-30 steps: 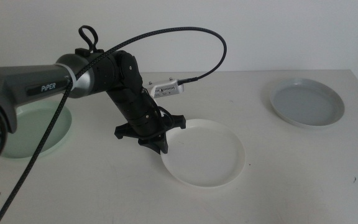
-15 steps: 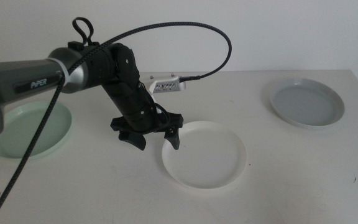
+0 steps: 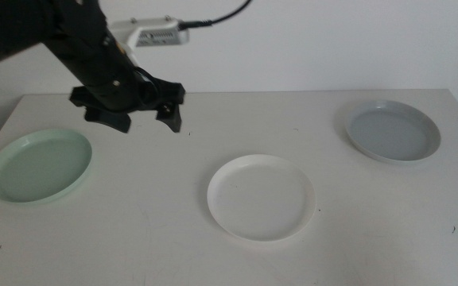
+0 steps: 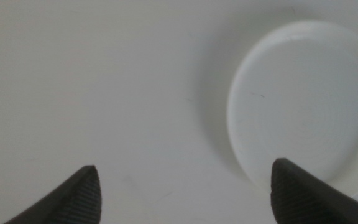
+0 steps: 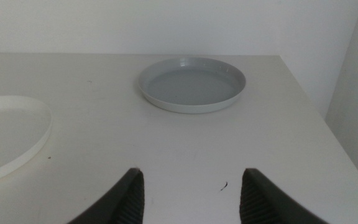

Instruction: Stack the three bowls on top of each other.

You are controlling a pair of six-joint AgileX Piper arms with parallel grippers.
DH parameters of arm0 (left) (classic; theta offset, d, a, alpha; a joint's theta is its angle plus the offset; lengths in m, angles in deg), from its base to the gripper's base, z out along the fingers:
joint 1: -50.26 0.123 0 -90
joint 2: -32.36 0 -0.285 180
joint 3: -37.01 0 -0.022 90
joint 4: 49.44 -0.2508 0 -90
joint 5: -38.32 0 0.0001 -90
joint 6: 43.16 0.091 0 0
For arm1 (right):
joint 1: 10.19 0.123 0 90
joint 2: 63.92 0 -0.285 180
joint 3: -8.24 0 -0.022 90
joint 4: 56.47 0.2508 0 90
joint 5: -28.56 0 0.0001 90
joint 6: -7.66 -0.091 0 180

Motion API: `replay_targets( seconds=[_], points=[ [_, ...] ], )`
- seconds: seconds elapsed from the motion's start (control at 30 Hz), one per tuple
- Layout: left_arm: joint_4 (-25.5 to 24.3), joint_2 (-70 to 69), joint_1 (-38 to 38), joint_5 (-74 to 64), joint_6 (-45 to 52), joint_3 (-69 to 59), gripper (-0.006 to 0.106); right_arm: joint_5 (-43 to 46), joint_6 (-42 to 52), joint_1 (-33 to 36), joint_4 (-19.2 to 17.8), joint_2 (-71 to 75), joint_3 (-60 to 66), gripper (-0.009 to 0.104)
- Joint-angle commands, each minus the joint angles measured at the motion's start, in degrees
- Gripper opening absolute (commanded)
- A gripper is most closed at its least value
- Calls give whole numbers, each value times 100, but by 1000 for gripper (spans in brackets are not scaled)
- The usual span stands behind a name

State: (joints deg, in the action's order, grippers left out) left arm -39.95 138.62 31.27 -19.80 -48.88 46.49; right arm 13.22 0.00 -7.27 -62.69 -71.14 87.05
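Nothing is stacked yet, as I read it — the white bowl point(image 3: 261, 196) sits mid-table, the green bowl point(image 3: 38, 165) far left, the grey bowl point(image 3: 392, 131) far right, all well apart — while my left gripper point(image 3: 145, 117) hovers spread and empty above the table and the right gripper point(image 5: 191, 190) waits, also spread.

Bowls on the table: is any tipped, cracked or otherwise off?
Nothing stands out. The white round bowl, pale mint green bowl and grey-blue bowl all sit flat, apart and unstacked; the open left gripper holds nothing.
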Motion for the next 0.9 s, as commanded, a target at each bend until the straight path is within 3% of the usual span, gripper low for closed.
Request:
replay_targets(
  seconds=[0.0, 0.37, 0.7, 0.87],
  points=[
    [10, -622, 263, 47, -87, 177, 101, 427, 16, -37, -78, 154, -31, 40],
    [-140, -1498, 1682, -319, 216, 177, 101, 427, 16, -37, -78, 154, -31, 40],
    [242, -1266, 3258, -611, 1345, 177, 101, 427, 16, -37, -78, 154, -31, 40],
    [679, -740, 3851, -428, 1867, 177, 101, 427, 16, -37, -78, 154, -31, 40]
  ],
)
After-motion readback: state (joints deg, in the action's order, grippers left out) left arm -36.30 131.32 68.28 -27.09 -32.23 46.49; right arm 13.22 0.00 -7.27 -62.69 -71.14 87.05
